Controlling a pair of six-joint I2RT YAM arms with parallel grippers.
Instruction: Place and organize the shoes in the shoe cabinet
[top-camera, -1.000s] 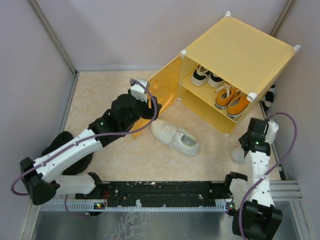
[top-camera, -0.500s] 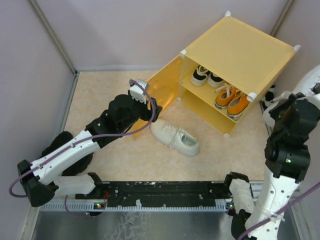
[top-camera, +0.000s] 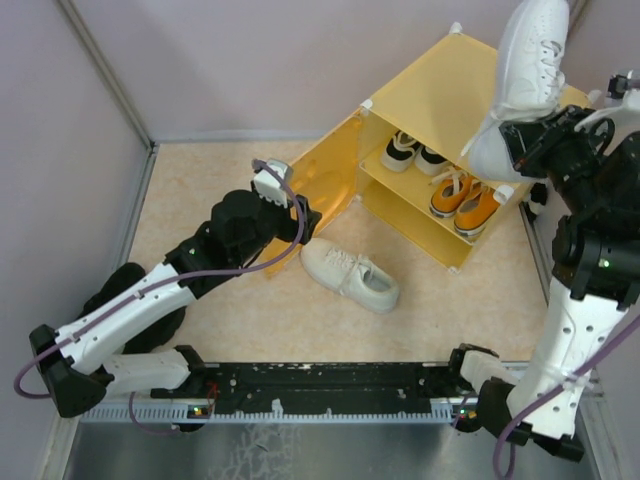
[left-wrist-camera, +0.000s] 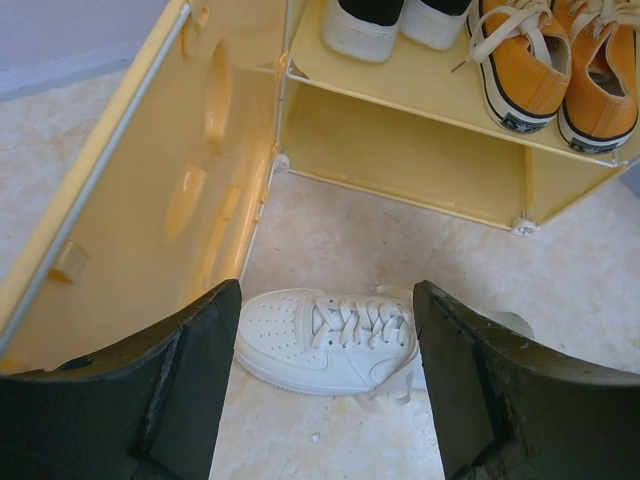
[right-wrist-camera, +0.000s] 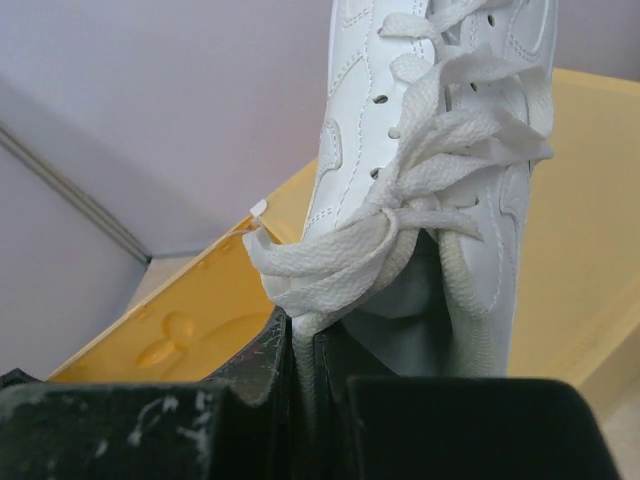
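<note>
Right gripper (top-camera: 515, 140): pressed together on the heel end of one off-white shoe (top-camera: 530, 60), raised high over the cabinet's top, toe pointing up. The right wrist view showed the laces bunched at the fingers; whether the pinch took the collar or only the laces could not be told.

Left gripper (left-wrist-camera: 328, 300): spread wide, holding nothing, just beside the open door and above the second white shoe. Contact with the door could not be told.

Table (top-camera: 190, 190): beige, marbled surface carrying the cabinet and one loose shoe.

Cabinet (top-camera: 480, 90): yellow cube, white corner connectors, opening turned toward the arms.

Door (top-camera: 320, 170): hinged at the cabinet's left side, swung fully open.

Shelf (left-wrist-camera: 420, 95): one inner board, both stored pairs standing on it.

Orange pair (top-camera: 462, 200): at the right of the shelf, side by side, heels outward.

Black-and-white pair (top-camera: 415, 152): at the left of the shelf, set further back.

Second white shoe (top-camera: 350, 275): lying on the table in front of the opening, near the door, apart from the cabinet.

Step in hand, by judgement: carrying the first white shoe toward the cabinet, two pairs already stored. Next move calls for lowering the shoe, turning it sole-down and feeding it into the compartment under the shelf, leaving room beside it for its mate.
</note>
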